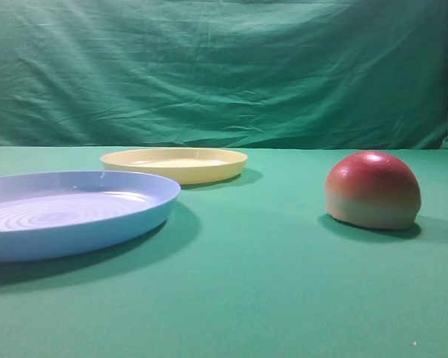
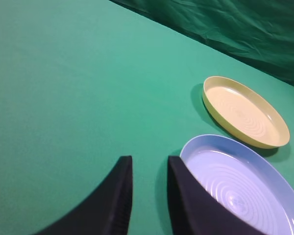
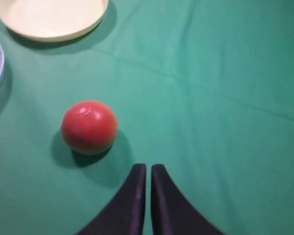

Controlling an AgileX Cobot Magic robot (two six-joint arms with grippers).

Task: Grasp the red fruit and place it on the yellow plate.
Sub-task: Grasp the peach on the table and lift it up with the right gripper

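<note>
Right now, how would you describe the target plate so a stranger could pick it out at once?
On the green cloth-covered table, look left of the red fruit, where two round plates sit side by side. The yellow plate is the farther one, pale yellow and shallow, unlike the nearer light-blue plate.

Two black robot grippers seen from their own wrist cameras, neither holding anything.

The left gripper (image 2: 148, 169) reaches in from the bottom of its wrist view, its two curved black fingers (image 2: 118, 196) standing slightly apart with a narrow gap between the tips. The right gripper (image 3: 148, 169) also rises from the bottom edge, its fingers (image 3: 132, 200) pressed nearly together, closed on nothing. Neither arm appears in the exterior high view.
</note>
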